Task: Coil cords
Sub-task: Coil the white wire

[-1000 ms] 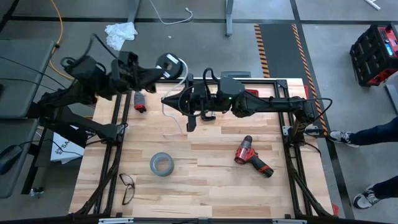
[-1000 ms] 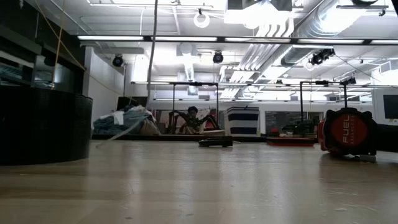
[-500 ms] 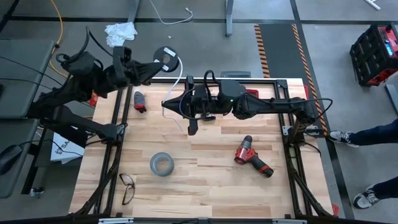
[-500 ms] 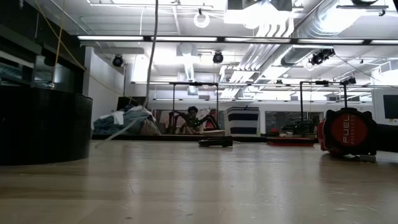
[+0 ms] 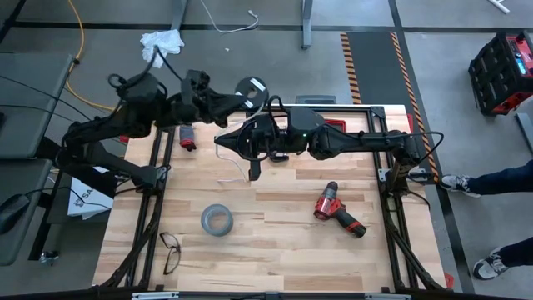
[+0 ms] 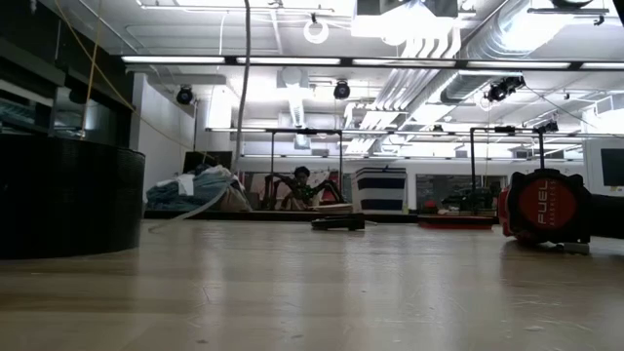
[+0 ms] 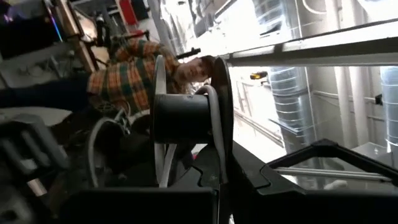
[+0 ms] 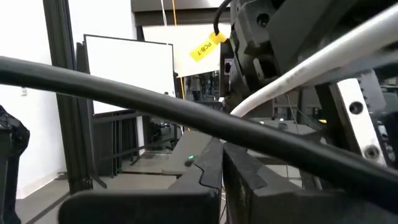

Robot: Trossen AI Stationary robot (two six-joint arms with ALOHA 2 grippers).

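A small black round spool (image 5: 251,88) with a white label is up in my left gripper (image 5: 238,99), above the table's far edge; it also shows in the left wrist view (image 7: 181,118). A thin white cord (image 5: 233,150) runs from it past my right gripper (image 5: 251,158), which is shut just in front of it over the far middle of the table. In the low view the cord (image 6: 244,88) hangs straight down, and its lower stretch (image 6: 190,213) curves onto the tabletop. In the right wrist view the cord (image 8: 298,74) slants away above the shut fingers. My left gripper pinches the spool's black flange at its rim (image 7: 224,163) between its two fingers. The spool is lifted clear of the table, with its axis lying across the fingers. My right gripper is shut where the white cord (image 8: 249,102) comes out. A black cable hides the place of contact, so which part it has cannot be told.
On the table lie a grey tape roll (image 5: 215,220), a red drill (image 5: 337,210), glasses (image 5: 170,250) and a small red and black tool (image 5: 186,136). A person's legs (image 5: 491,179) stand past the right edge. A yellow cable (image 5: 77,33) lies on the floor.
My left gripper has swung the spool first toward the far left, then toward the table's right, and it ends closer to my right gripper. The hanging cord has shifted with it. My right gripper has stayed nearly in place.
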